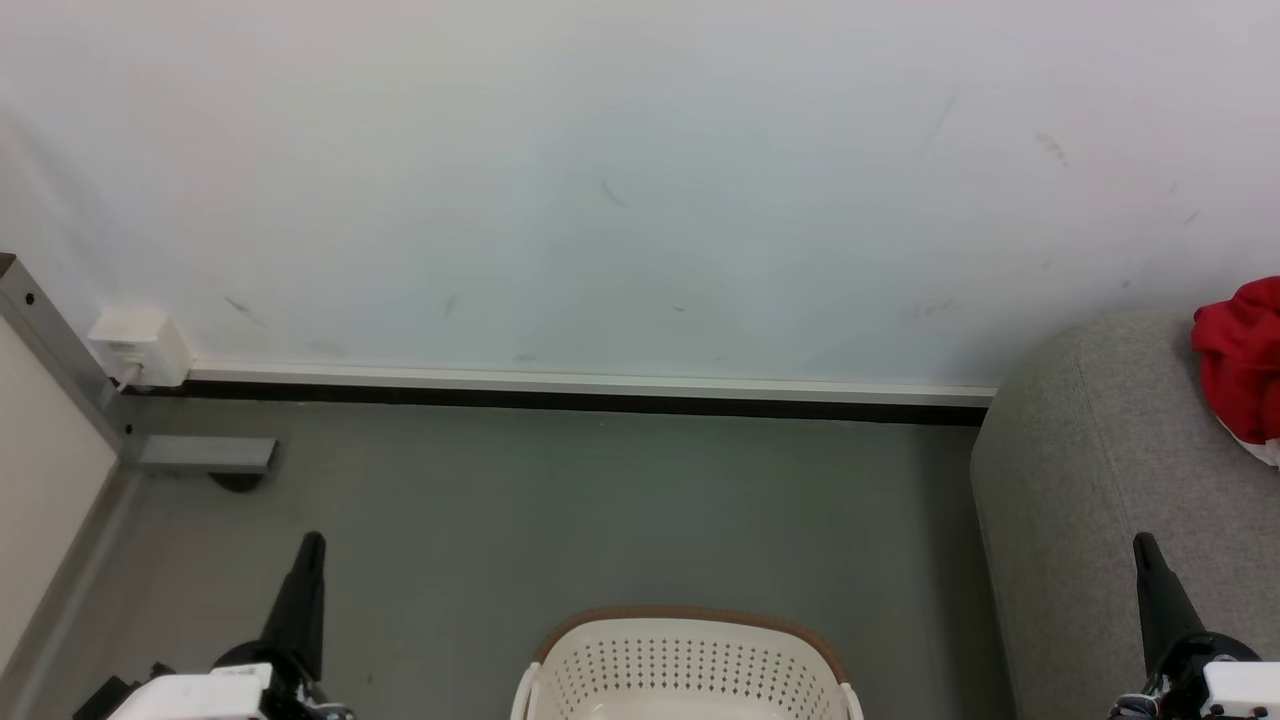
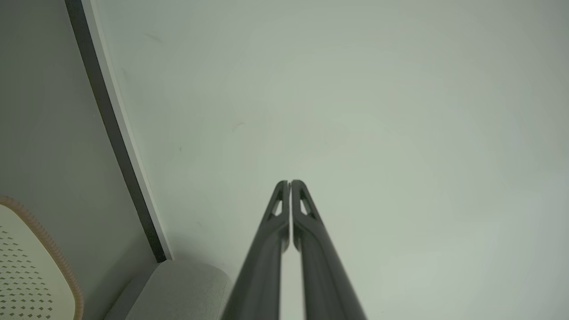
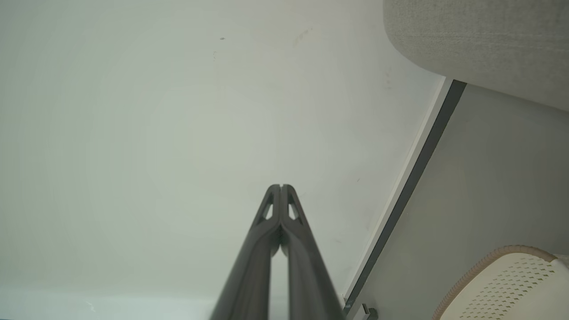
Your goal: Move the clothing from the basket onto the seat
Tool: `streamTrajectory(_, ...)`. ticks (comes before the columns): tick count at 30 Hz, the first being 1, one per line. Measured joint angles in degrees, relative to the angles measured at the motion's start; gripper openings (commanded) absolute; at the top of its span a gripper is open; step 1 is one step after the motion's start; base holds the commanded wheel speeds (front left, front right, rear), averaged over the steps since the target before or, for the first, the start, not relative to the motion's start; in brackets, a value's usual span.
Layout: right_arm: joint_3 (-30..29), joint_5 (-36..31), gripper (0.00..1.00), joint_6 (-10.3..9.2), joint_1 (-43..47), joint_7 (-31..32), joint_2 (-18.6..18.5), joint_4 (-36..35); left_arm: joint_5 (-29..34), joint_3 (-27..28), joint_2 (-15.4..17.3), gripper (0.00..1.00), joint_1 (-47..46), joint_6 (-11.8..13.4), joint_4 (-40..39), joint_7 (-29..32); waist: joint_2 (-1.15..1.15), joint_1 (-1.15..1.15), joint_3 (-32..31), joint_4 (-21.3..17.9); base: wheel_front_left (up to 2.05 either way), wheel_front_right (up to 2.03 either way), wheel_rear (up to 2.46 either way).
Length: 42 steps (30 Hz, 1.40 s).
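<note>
A bunched red garment (image 1: pixel 1243 360) with white trim lies on the grey sofa (image 1: pixel 1090 480) at the right edge of the head view. The cream basket (image 1: pixel 685 665) with its brown rim sits on the floor at bottom centre; what it holds is out of view. My left gripper (image 1: pixel 312 541) points up at lower left, shut and holding nothing, fingertips together (image 2: pixel 290 182). At lower right my right gripper (image 1: pixel 1142 540) stands in front of the sofa's side, also shut on nothing (image 3: pixel 281 186). The basket's rim (image 2: pixel 53 249) (image 3: pixel 484 266) and the sofa (image 2: pixel 178 289) (image 3: pixel 480 40) appear in both wrist views.
A white wall (image 1: pixel 640 180) with a dark skirting strip (image 1: pixel 590 402) runs across ahead. Grey floor (image 1: pixel 600 510) lies between the wall and the basket. At the left stand a metal frame leg (image 1: pixel 200 455) and a white wall socket box (image 1: pixel 140 345).
</note>
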Motion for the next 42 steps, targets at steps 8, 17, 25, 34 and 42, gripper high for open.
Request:
streamTrajectory(8, 0.0, 0.0, 0.00, 0.00, 0.0, 0.0, 0.0, 0.0, 0.0, 0.0, 0.0, 0.00, 0.0, 0.0, 0.0, 0.0, 0.00, 0.00, 0.0, 0.0, 0.00, 0.00, 0.00)
streamTrajectory(17, 0.0, 0.0, 0.00, 0.00, 0.0, 0.0, 0.0, 0.0, 0.0, 0.0, 0.0, 0.00, 0.0, 0.0, 0.0, 0.0, 0.00, 0.00, 0.0, 0.0, 0.00, 0.00, 0.00)
streamTrajectory(25, 0.0, 0.0, 0.00, 0.00, 0.0, 0.0, 0.0, 0.0, 0.0, 0.0, 0.0, 0.00, 0.0, 0.0, 0.0, 0.0, 0.00, 0.00, 0.0, 0.0, 0.00, 0.00, 0.00)
streamTrajectory(34, 0.0, 0.0, 0.00, 0.00, 0.0, 0.0, 0.0, 0.0, 0.0, 0.0, 0.0, 0.00, 0.0, 0.0, 0.0, 0.0, 0.00, 0.00, 0.0, 0.0, 0.00, 0.00, 0.00)
streamTrajectory(42, 0.0, 0.0, 0.00, 0.00, 0.0, 0.0, 0.0, 0.0, 0.0, 0.0, 0.0, 0.00, 0.0, 0.0, 0.0, 0.0, 0.00, 0.00, 0.0, 0.0, 0.00, 0.00, 0.00)
